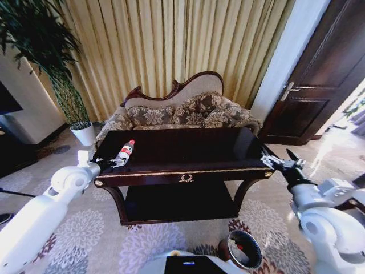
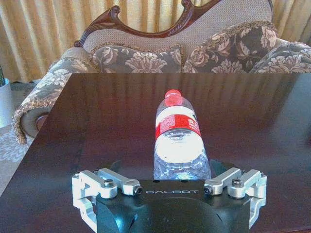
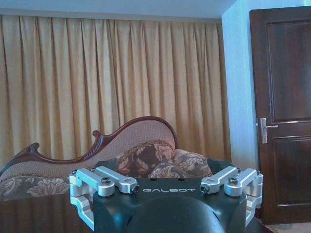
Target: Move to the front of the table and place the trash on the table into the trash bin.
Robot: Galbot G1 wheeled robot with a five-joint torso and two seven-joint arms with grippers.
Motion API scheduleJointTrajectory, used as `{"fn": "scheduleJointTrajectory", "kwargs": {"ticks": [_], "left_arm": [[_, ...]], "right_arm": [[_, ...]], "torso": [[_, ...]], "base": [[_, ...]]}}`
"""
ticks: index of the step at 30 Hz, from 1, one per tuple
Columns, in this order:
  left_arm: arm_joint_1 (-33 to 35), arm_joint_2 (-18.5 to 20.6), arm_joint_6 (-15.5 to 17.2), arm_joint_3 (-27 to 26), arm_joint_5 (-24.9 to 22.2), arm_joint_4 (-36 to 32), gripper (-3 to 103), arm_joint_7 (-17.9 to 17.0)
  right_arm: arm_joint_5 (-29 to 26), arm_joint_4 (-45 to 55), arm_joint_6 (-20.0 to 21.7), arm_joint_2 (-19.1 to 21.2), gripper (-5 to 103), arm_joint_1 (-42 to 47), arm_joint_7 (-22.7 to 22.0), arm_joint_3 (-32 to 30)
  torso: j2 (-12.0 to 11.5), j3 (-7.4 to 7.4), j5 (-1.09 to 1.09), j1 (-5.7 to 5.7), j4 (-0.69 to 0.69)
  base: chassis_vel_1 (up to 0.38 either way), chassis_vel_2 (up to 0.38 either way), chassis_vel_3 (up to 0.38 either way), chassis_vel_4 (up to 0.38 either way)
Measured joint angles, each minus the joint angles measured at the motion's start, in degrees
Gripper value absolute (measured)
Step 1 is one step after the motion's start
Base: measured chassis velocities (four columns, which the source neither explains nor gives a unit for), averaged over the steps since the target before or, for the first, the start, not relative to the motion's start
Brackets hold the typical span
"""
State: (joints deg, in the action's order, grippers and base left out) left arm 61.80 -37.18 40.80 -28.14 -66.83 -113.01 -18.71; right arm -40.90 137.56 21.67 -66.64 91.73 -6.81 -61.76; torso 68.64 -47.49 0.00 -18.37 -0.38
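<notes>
So the clear plastic bottle with the red cap and red-white label (image 2: 178, 141) is lying on its side near the left front corner of the big dark glossy wooden table (image 1: 188, 151), cap pointing away toward the floral sofa with the carved wood frame (image 1: 182, 111) behind it. No small scraps that I can make out on the tabletop, could just be too tiny to see.

The left gripper (image 1: 114, 162) is right at the bottle's base end, low over the table edge. From the left wrist view the bottle's bottom sits between the two silver fingers (image 2: 104, 183), jaws spread wide on either side and not pressing on it as far as I can tell.

What could go wrong, imo: it's a round bottle on a slick surface, so if one finger touches first it'll just roll or scoot sideways. It also looks empty and soft, so a hard squeeze may crumple it and pop it out. And gripping only the very bottom end means it could droop or slip on the way over.

The small round dark reddish-brown trash bin (image 1: 244, 249) is on the carpet at front right, close to the robot's base, so that's a cross-body carry for the left arm.

Left arm reaches forward, nearly level. Right gripper (image 1: 280, 162) hovers by the table's right front corner, aimed at the room, jaws apart and holding nothing.
</notes>
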Motion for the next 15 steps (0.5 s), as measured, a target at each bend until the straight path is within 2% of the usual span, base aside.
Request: {"fn": "scheduleJointTrajectory", "kwargs": {"ticks": [15], "left_arm": [[-0.84, -0.02, -0.21, -0.35, 0.39, 1.55, 100, 1.26]], "right_arm": [[0.19, 0.0, -0.53, -1.86, 100, 0.5, 0.0, -0.14]], "torso": [[0.0, 0.0, 0.01, 0.0, 0.01]], "base": [[0.0, 0.0, 0.0, 0.0]]}}
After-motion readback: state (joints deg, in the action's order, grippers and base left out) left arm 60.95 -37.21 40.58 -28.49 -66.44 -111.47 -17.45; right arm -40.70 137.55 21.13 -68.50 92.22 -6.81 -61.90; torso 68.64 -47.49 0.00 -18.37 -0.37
